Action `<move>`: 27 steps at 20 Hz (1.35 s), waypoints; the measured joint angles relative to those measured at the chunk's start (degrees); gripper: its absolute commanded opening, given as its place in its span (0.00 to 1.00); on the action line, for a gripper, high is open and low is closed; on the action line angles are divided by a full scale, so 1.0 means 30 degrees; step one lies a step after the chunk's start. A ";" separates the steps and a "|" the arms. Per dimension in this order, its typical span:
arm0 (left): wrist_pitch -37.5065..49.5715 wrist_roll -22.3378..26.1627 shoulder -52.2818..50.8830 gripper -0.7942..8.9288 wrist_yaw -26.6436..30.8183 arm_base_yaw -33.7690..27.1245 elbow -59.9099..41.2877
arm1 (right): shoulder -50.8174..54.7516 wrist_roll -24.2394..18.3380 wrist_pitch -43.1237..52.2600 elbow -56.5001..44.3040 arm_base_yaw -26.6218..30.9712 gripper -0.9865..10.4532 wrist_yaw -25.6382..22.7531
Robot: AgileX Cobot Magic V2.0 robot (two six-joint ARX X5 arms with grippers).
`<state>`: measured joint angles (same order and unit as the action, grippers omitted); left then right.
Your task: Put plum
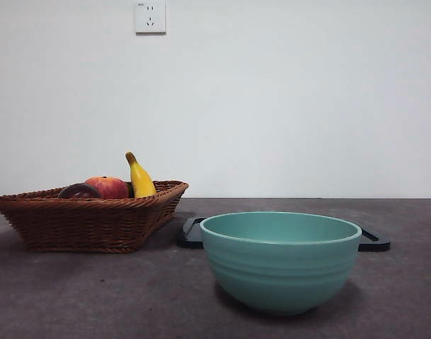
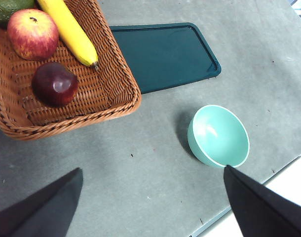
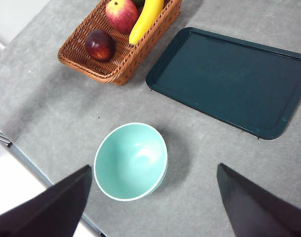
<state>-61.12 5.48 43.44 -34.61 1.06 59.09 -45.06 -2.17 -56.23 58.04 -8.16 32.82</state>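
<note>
The plum [image 2: 55,84] is a dark maroon round fruit lying in the wicker basket [image 2: 108,94], beside a red apple [image 2: 32,33] and a yellow banana [image 2: 69,30]. The right wrist view shows the plum [image 3: 99,45] in the same basket [image 3: 122,69]. In the front view only the plum's top [image 1: 79,191] peeks over the basket rim [image 1: 88,201]. My left gripper [image 2: 153,207] hangs high above the table, open and holding nothing. My right gripper [image 3: 153,207] is also high up, open, back from the teal bowl [image 3: 131,161].
A teal bowl [image 1: 280,259] stands near the front of the table. A dark green tray [image 3: 229,79] lies flat behind it, next to the basket. A green fruit [image 2: 7,9] sits at the basket's corner. The table edge [image 3: 22,163] runs close to the bowl.
</note>
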 measured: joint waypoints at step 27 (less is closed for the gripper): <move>0.6754 -0.0270 1.5730 0.53 0.8131 0.4240 0.4393 | -0.0029 0.0007 0.0000 0.0000 -0.0029 0.45 0.0000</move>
<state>-40.86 4.67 90.63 -10.22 13.78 72.27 -45.15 -2.15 -56.23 58.04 -8.25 32.82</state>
